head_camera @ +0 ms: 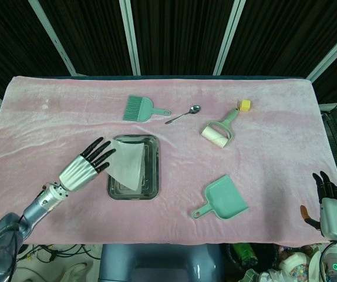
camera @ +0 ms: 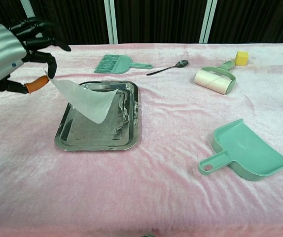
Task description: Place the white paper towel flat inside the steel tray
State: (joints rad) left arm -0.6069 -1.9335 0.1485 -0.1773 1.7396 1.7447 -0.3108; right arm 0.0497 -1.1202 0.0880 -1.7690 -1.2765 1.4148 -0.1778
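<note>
while my left hand pinches one corner of the white paper towel at the upper left of the chest view, the sheet hangs slanted over the steel tray, its far edge dipping toward the tray floor; contact is hard to judge. i'd lower slowly, draw the corner toward the tray's near-left rim so it lies without folds, then let go. my right hand, lower right of the head view, holds nothing, fingers loosely apart.

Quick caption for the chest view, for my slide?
Left hand pinches the white paper towel by a corner, draping it over the steel tray.
</note>
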